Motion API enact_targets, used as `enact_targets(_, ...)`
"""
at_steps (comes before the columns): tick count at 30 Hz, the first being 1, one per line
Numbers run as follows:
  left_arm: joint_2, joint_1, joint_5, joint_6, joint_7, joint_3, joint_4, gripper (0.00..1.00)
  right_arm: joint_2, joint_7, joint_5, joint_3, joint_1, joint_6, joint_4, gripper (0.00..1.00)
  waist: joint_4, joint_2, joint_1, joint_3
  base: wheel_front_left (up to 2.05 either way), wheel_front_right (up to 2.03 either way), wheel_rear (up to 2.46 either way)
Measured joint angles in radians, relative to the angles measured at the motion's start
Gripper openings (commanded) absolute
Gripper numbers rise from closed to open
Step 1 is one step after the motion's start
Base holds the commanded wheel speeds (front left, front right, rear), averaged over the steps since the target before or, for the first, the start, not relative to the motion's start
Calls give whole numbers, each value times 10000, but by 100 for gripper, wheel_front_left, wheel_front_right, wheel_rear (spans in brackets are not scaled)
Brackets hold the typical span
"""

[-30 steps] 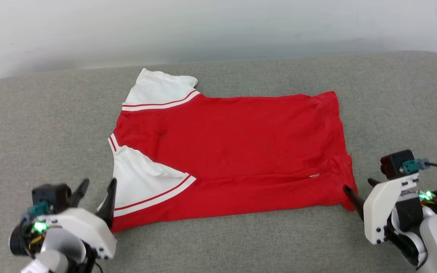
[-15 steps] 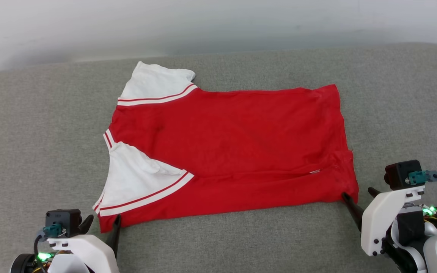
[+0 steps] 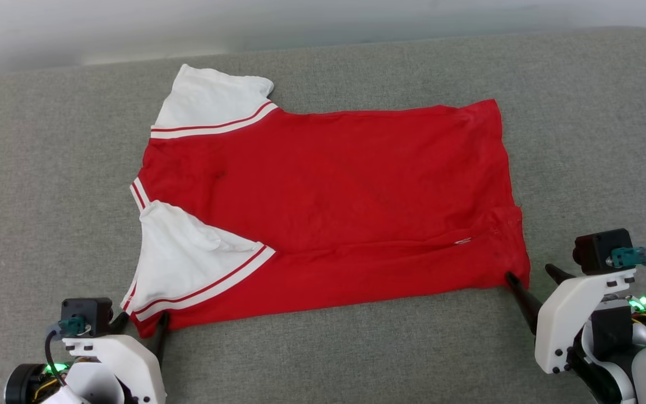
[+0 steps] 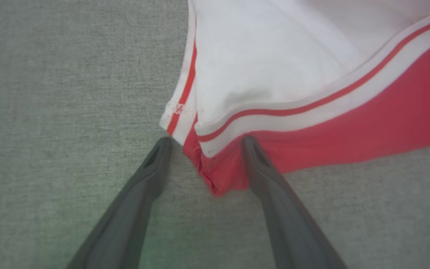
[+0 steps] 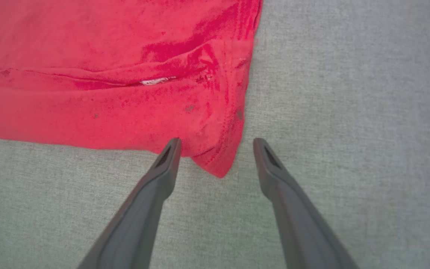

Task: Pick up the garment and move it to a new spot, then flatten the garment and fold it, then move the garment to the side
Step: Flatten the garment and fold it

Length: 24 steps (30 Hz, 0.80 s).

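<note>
The garment (image 3: 328,191), red with white red-striped sleeves, lies spread on the grey fabric surface, collar end to the left and hem to the right. A long crease runs along its near side. My left gripper (image 3: 141,321) is open at the near left corner. In the left wrist view that corner of the garment (image 4: 274,67) sits between the spread fingers of the left gripper (image 4: 205,140). My right gripper (image 3: 528,271) is open at the near right hem corner. In the right wrist view the right gripper (image 5: 217,141) straddles the tip of the garment (image 5: 88,74).
The grey fabric surface (image 3: 356,348) stretches wide on all sides of the shirt. A pale wall (image 3: 300,22) rises behind its rounded back edge. A small white label (image 5: 155,80) peeks out of the crease near the hem.
The head camera has tipped down, so the whole picture has shifted. My left gripper has come down at the shirt's near left corner. The right gripper has stayed at the hem corner.
</note>
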Motion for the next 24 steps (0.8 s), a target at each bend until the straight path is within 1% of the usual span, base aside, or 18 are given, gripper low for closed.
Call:
enact_targets(2,-12,-58,-100,-150,12,-4,59,0,-35,-6,-8,-8,-4,0,0,100,-1,0,0,35,0,0,0)
enact_targets(5,-205,-163,-178,-324,-69,-35,201,0,-98,-2,-67,-13,-6,0,8,100,44,0,1,-46,0,0,0)
enact_targets(11,-328,-118,-180,-456,-435,-98,109,0,-259,167,-272,-151,-5,0,-6,100,252,0,2,-375,0,0,0)
enact_targets(18,-222,4,-23,-362,-732,-54,-1101,0,-303,441,-614,-219,-6,0,303,100,673,0,2,-567,0,0,0)
enact_targets(24,44,0,290,-136,-759,-25,-2240,0,19,481,-968,-642,-256,0,1016,100,975,0,2,-349,0,0,0)
